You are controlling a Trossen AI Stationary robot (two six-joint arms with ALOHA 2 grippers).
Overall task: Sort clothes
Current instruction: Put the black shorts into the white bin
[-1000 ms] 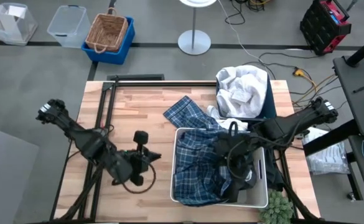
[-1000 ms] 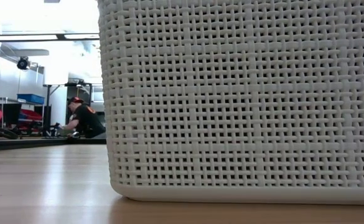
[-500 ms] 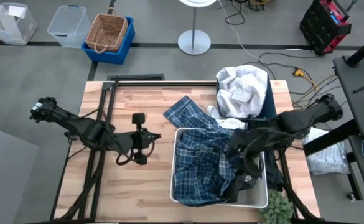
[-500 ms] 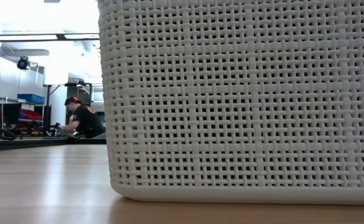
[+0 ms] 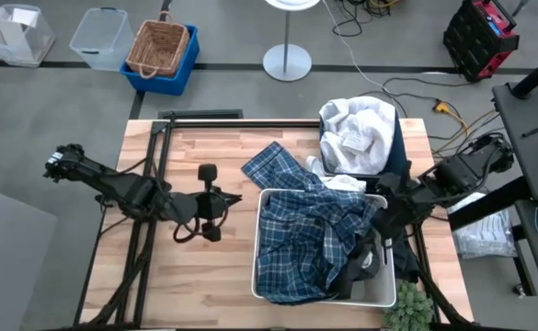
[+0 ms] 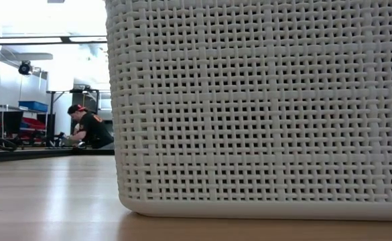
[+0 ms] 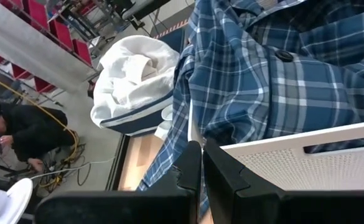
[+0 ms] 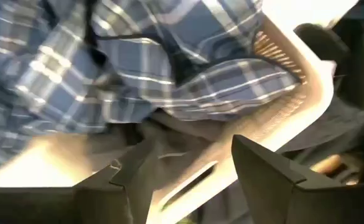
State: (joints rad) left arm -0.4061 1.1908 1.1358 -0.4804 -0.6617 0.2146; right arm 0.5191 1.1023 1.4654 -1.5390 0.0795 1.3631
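Right gripper (image 5: 380, 223) over white bin (image 5: 261, 276), fingers apart, holding nothing. Plaid shirt (image 5: 301, 244) draped in bin, white clothes (image 5: 356, 127) in blue bin. Left gripper (image 5: 221, 204) closed, empty, over table (image 5: 204, 276).

Bare wood lies open across the table (image 5: 204, 280) from 7 to 11 o'clock, with only the left gripper (image 5: 215, 213) parked near its middle. The white bin (image 5: 261, 276), heaped with plaid cloth (image 5: 296, 244), blocks 4 o'clock; the navy bin (image 5: 399, 156) of white fabric (image 5: 356, 124) blocks 1 o'clock, a plaid tail (image 5: 273, 165) lying on the wood left of it.
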